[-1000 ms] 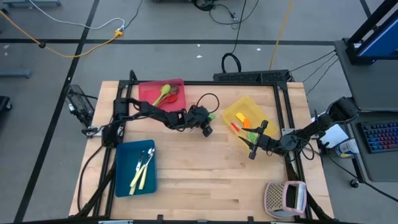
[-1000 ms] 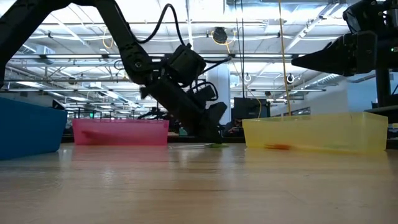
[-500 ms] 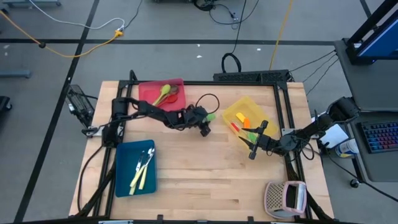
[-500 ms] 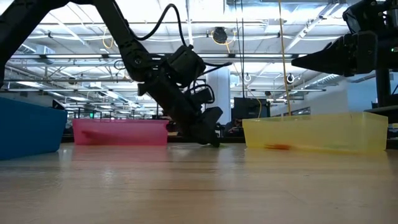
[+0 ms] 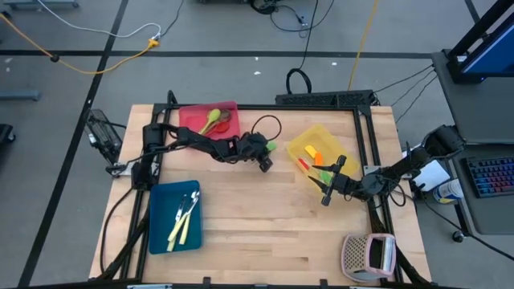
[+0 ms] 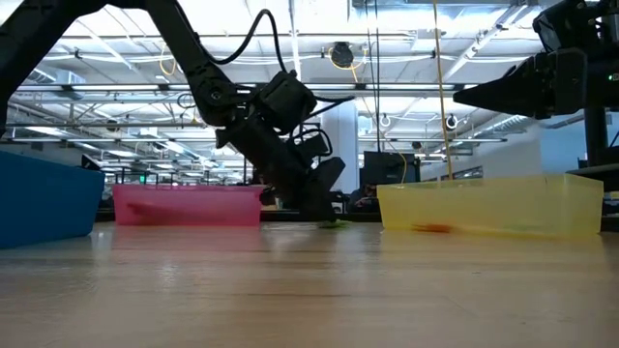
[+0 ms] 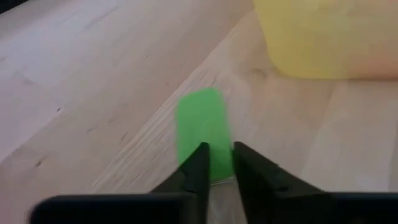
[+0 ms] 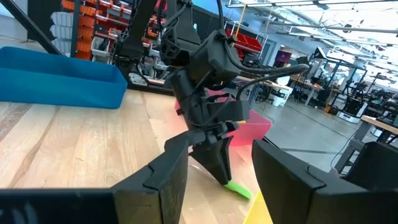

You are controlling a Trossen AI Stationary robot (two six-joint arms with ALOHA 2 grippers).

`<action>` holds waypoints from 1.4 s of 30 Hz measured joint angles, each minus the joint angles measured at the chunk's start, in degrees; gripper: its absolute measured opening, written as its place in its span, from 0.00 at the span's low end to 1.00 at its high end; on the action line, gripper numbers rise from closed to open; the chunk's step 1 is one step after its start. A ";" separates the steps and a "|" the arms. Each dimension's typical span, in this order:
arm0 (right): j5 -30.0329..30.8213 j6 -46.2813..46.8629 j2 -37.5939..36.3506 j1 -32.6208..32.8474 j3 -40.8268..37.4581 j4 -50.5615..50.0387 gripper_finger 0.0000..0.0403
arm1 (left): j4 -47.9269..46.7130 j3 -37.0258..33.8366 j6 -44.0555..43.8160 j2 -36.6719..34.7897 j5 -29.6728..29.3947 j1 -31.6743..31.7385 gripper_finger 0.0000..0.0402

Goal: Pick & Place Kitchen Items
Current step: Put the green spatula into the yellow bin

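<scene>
No writing shows where the left gripper straddles a green spatula.

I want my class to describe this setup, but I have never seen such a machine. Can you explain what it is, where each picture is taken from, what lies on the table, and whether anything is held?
Two dark robot arms work at a wooden table. One picture looks straight down, one looks level across the tabletop, and one comes from a camera on each wrist.

On the table are a red tray with spoons, a yellow tray with spatulas, a blue tray with knives, and a perforated box.

The left gripper is down at the table between the red and yellow trays, its fingers narrowly parted around a green spatula. Whether they grip it is unclear. The right gripper waits part open above the yellow tray.
</scene>
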 joint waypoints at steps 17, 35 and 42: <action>0.00 0.00 -0.01 0.00 0.00 0.00 0.42 | 4.33 -0.14 4.76 0.23 -2.31 -1.51 0.09; 0.00 0.00 0.01 0.00 0.00 0.00 0.42 | 7.14 -0.11 6.63 1.40 -2.43 1.46 0.57; 0.00 -0.09 0.01 0.00 0.00 0.00 0.42 | 9.25 -0.02 7.84 3.29 -0.77 0.88 0.55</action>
